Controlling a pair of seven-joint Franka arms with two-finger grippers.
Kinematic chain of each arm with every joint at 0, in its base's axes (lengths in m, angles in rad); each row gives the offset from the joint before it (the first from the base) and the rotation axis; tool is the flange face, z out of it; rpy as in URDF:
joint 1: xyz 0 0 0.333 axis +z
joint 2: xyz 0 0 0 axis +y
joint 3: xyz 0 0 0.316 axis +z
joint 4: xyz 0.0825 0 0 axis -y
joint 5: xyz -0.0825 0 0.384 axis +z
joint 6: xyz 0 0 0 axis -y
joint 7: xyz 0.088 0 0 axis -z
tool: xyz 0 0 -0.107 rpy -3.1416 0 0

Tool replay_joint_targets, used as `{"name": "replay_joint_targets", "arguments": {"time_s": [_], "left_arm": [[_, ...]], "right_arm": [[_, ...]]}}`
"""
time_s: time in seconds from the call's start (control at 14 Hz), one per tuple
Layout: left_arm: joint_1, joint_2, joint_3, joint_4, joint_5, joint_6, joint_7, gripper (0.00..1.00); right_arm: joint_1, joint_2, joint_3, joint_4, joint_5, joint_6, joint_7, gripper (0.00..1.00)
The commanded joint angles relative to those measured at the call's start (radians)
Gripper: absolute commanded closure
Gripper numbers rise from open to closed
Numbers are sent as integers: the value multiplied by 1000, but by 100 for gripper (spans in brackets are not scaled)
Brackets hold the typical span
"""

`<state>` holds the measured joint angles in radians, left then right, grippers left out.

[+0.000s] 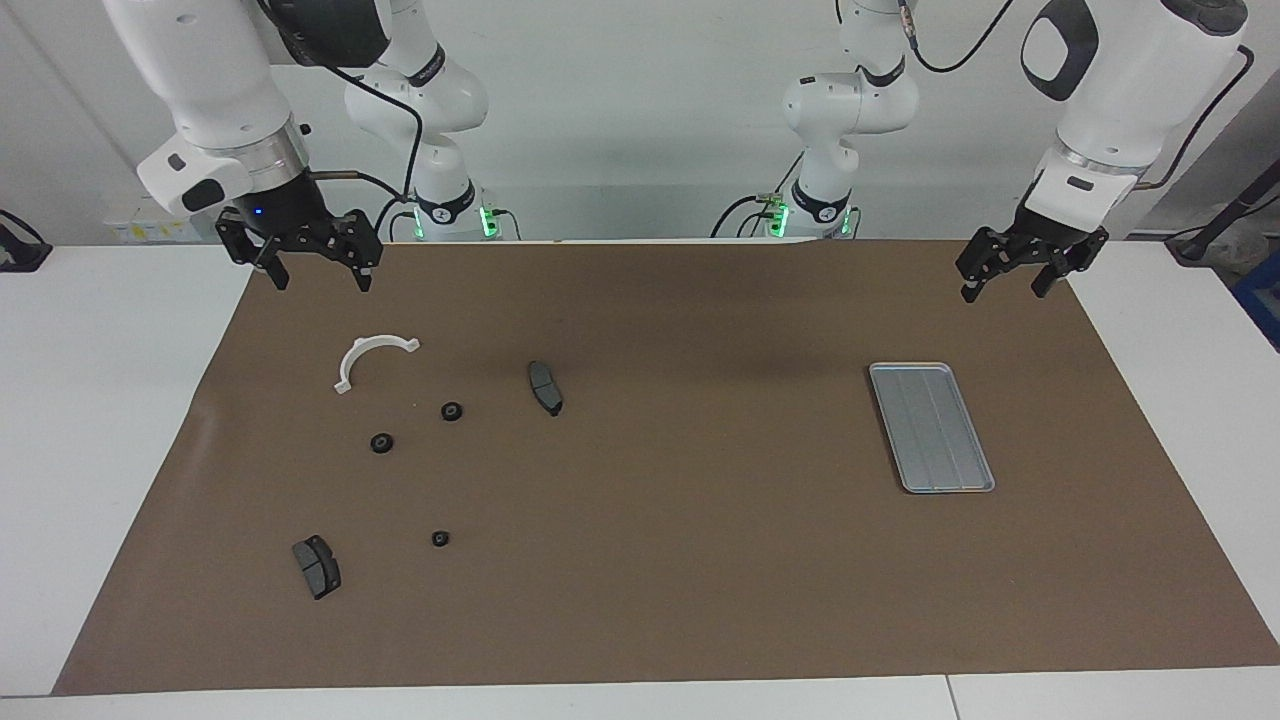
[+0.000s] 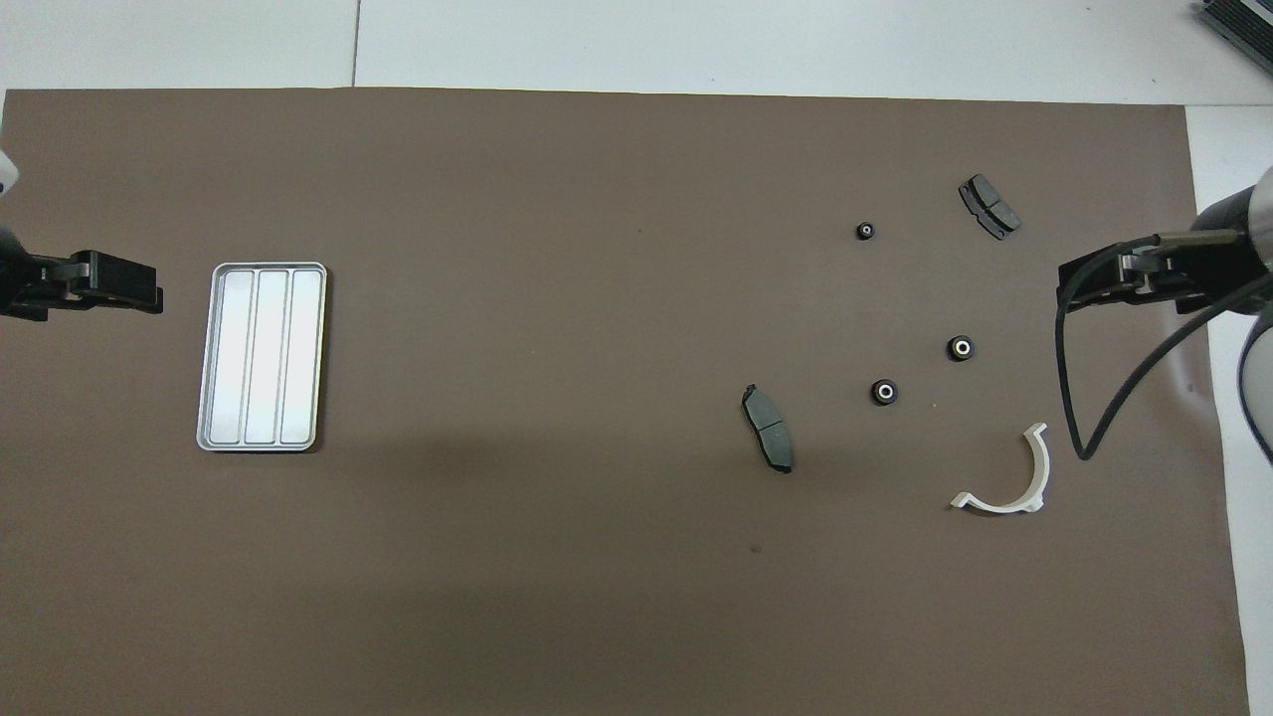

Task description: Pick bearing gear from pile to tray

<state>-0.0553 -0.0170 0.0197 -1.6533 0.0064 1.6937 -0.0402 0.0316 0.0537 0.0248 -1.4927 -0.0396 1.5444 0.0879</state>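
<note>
The pile is scattered at the right arm's end of the brown mat. It holds three small black gears (image 1: 452, 411) (image 1: 381, 443) (image 1: 440, 538), two dark grey brake pads (image 1: 545, 387) (image 1: 317, 566) and a white curved bracket (image 1: 360, 348). The gears also show in the overhead view (image 2: 883, 392) (image 2: 960, 348) (image 2: 865, 232). The silver tray (image 1: 930, 427) (image 2: 263, 356) lies empty at the left arm's end. My right gripper (image 1: 318, 275) (image 2: 1089, 283) is open and empty, raised over the mat's edge by the bracket. My left gripper (image 1: 1005, 283) (image 2: 129, 283) is open and empty, raised beside the tray.
The brown mat (image 1: 700, 560) covers most of the white table (image 1: 100, 400). The brake pads (image 2: 769, 428) (image 2: 990, 206) and the bracket (image 2: 1041, 467) lie among the gears. A black cable (image 2: 1069, 398) hangs from the right arm.
</note>
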Motion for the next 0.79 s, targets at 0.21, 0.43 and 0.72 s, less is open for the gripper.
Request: {"name": "replay_joint_targets", "arguments": {"time_s": [0.21,0.43,0.72], "left_arm": [[6,-17,-3,-6,-11,-9,2,0],[6,-17,-3,-8,-11,-9,2,0],[6,-17,-3,-6,-11,-9,2,0]], "right_arm": [[-16,-18,7,-26,1,2,-22,0],[-16,-20,7,-35,3,34,-22,0],[-44,-46,7,-136,23,128,-27,0]]}}
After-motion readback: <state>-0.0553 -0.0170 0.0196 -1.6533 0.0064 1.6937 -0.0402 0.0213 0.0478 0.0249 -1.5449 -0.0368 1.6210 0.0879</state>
